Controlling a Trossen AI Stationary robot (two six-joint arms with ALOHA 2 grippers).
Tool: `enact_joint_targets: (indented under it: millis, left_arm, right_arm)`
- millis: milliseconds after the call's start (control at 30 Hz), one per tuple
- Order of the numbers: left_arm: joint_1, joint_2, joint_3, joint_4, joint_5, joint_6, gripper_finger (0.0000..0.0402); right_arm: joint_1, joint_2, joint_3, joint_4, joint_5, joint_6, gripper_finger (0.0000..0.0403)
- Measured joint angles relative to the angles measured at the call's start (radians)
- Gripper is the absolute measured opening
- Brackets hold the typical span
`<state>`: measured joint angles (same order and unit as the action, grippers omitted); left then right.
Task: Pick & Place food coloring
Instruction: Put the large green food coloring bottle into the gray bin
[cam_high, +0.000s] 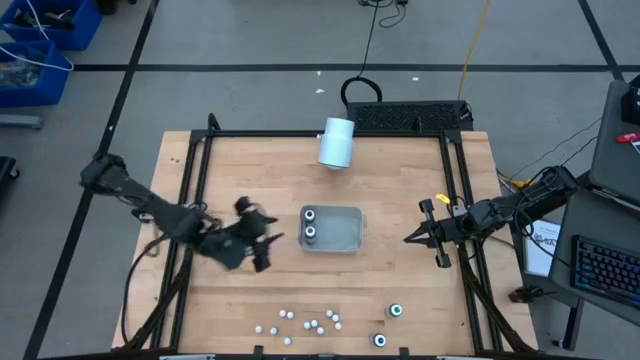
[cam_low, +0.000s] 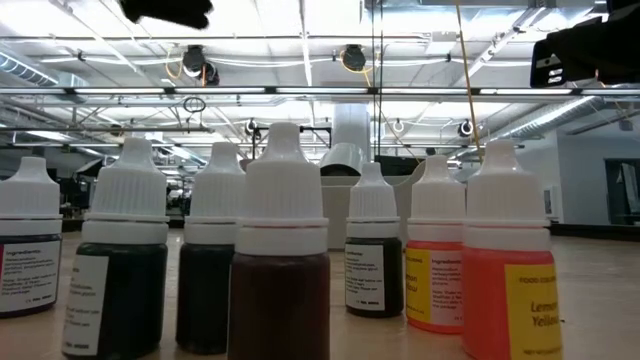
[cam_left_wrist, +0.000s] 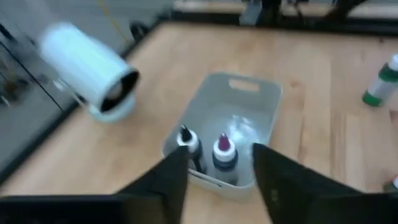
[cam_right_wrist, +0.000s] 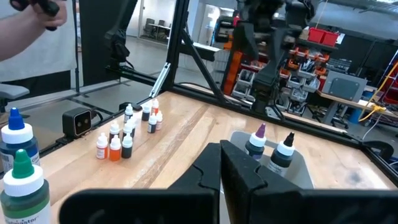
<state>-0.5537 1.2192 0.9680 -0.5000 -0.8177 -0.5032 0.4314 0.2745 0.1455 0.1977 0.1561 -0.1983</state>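
The food coloring is split up. Two dark bottles (cam_high: 310, 222) stand upright in the grey tray (cam_high: 345, 243); in the left wrist view they are the bottles (cam_left_wrist: 208, 152) in the tray (cam_left_wrist: 249, 99). Two more dark bottles (cam_high: 388, 325) stand on the table near its near edge. Several small white-capped bottles (cam_high: 305, 322) stand close by, filling the low view as a row of bottles (cam_low: 285, 260). My left gripper (cam_high: 264, 238) (cam_left_wrist: 221, 180) is open, just left of the tray and pointing at it. My right gripper (cam_high: 410, 239) (cam_right_wrist: 221, 158) is shut, right of the tray.
A large white cylinder (cam_high: 337, 142) (cam_left_wrist: 90, 65) stands tilted on a round base toward the far edge. A black frame (cam_high: 455, 200) borders the table. A person's arm (cam_right_wrist: 25, 25) shows beyond the table in the right wrist view. Bare wood lies between tray and small bottles.
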Motion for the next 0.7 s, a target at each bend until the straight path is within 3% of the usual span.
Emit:
enact_joint_targets:
  millis: [67,167,267,333,500,600,700]
  left_arm:
    - [-0.050,-0.026,-0.080,0.133,-0.051,0.095,0.0103]
    - [-0.059,-0.045,-0.256,0.453,0.009,0.308,0.0027]
    - [0.021,-0.063,-0.421,0.775,0.175,0.435,0.0011]
    - [0.120,-0.088,-0.488,0.897,0.317,0.468,0.0010]
    - [0.363,-0.177,-0.529,0.921,0.609,0.499,0.0005]
    - [0.407,-0.255,-0.555,0.923,0.686,0.622,0.0003]
    - [0.425,-0.361,-0.596,0.923,0.687,0.698,0.0003]
  right_arm:
    - [0.000,0.000,0.000,0.003,0.002,-0.011,0.0000]
    - [0.000,0.003,0.000,0.021,0.003,-0.031,0.0000]
    - [0.000,0.012,0.000,0.023,0.003,-0.023,0.0000]
    - [0.000,0.021,0.000,0.022,0.003,-0.010,0.0000]
    - [0.000,0.053,0.000,0.023,0.005,0.006,0.0000]
    - [0.000,0.065,0.000,0.028,0.040,0.009,0.0000]
    - [0.000,0.071,0.000,0.040,0.129,0.038,0.0000]
